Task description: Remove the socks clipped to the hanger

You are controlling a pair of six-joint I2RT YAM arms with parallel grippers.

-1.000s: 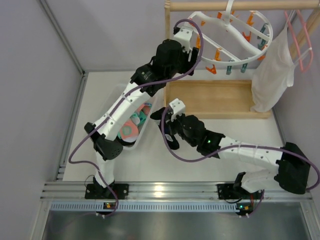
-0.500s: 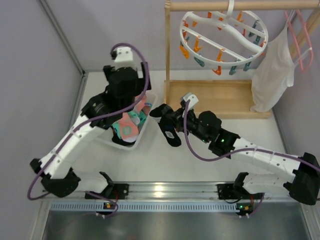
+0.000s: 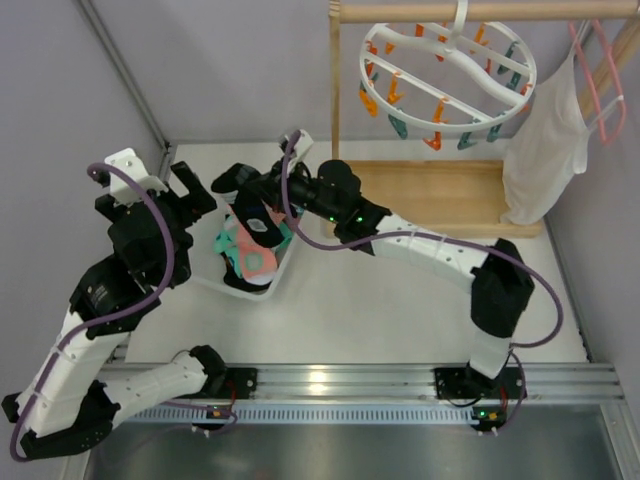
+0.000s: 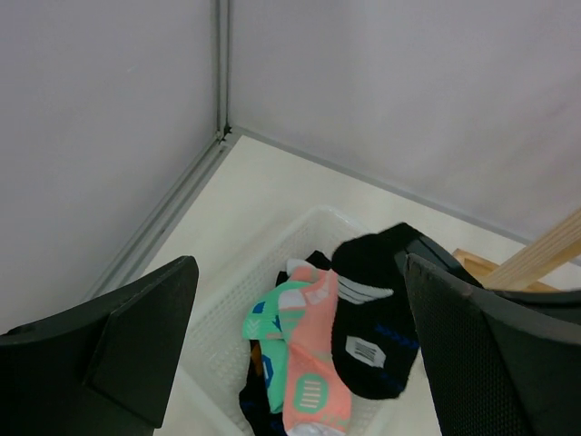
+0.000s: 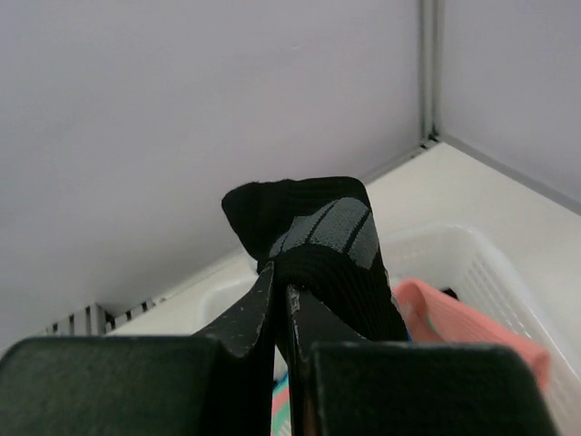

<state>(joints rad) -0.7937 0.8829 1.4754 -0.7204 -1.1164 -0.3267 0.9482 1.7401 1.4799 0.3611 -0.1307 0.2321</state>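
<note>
Having swung leftward from beside the wooden stand, now pinching the black sock tight in the right gripper, dangling it just above the white basket, with pink and teal socks heaped directly below. Spreading the left gripper wide just to the left of that, gripping nothing, having pulled back off the basket. Leaving the hanger hanging well beyond and to the right, up on the wooden rail
</note>
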